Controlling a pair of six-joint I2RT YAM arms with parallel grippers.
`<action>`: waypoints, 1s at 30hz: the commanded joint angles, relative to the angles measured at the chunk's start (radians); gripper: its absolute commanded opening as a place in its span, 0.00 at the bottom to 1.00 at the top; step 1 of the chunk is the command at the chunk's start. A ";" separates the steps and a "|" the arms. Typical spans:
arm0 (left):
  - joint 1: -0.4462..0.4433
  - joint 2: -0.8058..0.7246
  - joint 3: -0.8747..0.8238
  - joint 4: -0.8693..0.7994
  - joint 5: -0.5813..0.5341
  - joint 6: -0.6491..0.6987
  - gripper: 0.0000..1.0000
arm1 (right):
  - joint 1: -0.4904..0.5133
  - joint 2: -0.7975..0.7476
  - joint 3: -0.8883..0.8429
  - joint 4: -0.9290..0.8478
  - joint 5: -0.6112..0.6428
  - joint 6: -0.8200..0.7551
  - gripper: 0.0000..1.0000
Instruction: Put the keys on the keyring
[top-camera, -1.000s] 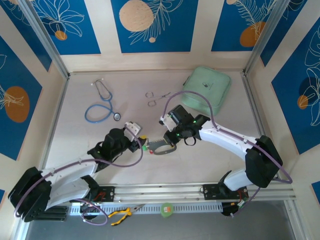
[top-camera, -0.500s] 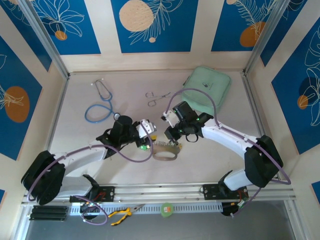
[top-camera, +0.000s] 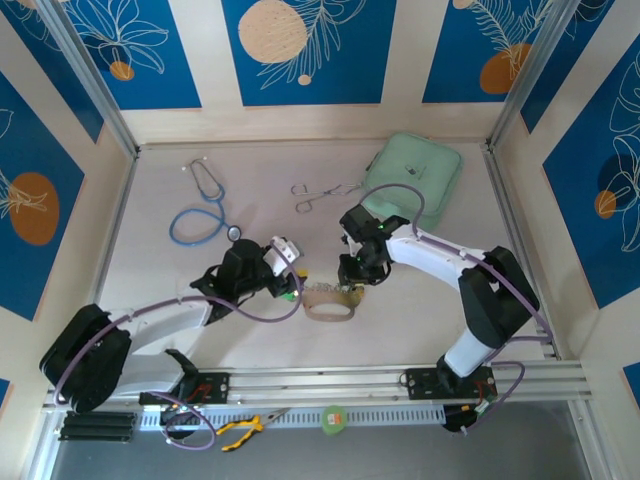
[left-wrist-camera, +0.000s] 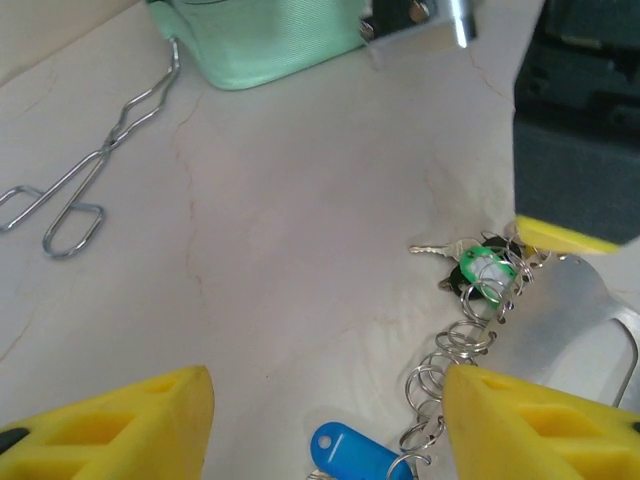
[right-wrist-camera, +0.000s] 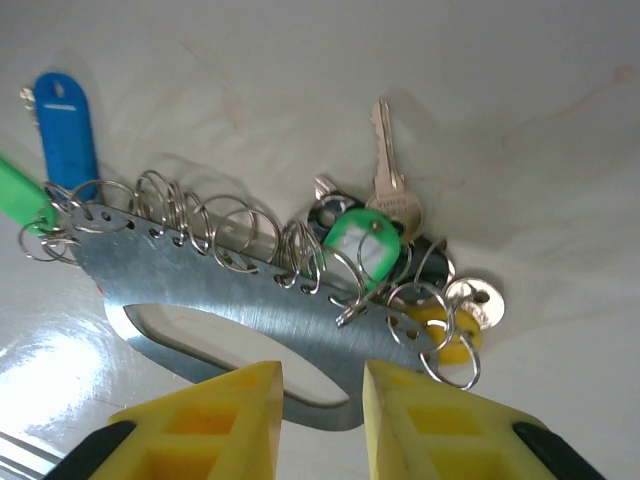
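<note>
The keyring (top-camera: 328, 304), a pale oval metal loop, lies flat on the table between both arms. In the right wrist view the keyring (right-wrist-camera: 220, 275) carries a row of split rings with keys bunched at its right end: a green-headed key (right-wrist-camera: 365, 245), a yellow one (right-wrist-camera: 445, 325), a plain silver key (right-wrist-camera: 390, 190) and a blue one (right-wrist-camera: 65, 125) at its left. My right gripper (right-wrist-camera: 322, 400) stands open, its fingers either side of the loop's near rim. My left gripper (left-wrist-camera: 325, 420) is part open above the blue key (left-wrist-camera: 350, 455), beside the keyring (left-wrist-camera: 570, 310).
A blue-tubed stethoscope (top-camera: 205, 210) lies at the back left, steel forceps (top-camera: 315, 192) at the back middle and a mint-green pouch (top-camera: 415, 180) at the back right. Yellow-handled pliers (top-camera: 245, 428) lie by the front rail.
The right gripper, shut on the keyring a second ago, has set it down on the table and opened. The left arm has swung a little to the right, closer to the keyring.
</note>
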 joint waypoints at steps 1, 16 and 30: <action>0.008 -0.039 -0.017 0.062 -0.033 -0.062 0.62 | 0.025 0.053 0.068 -0.103 0.073 0.161 0.29; 0.009 -0.093 -0.059 0.075 -0.043 -0.068 0.62 | 0.085 0.162 0.162 -0.089 0.070 0.156 0.21; 0.009 -0.108 -0.063 0.069 -0.053 -0.058 0.61 | 0.080 0.213 0.164 -0.064 0.039 0.157 0.21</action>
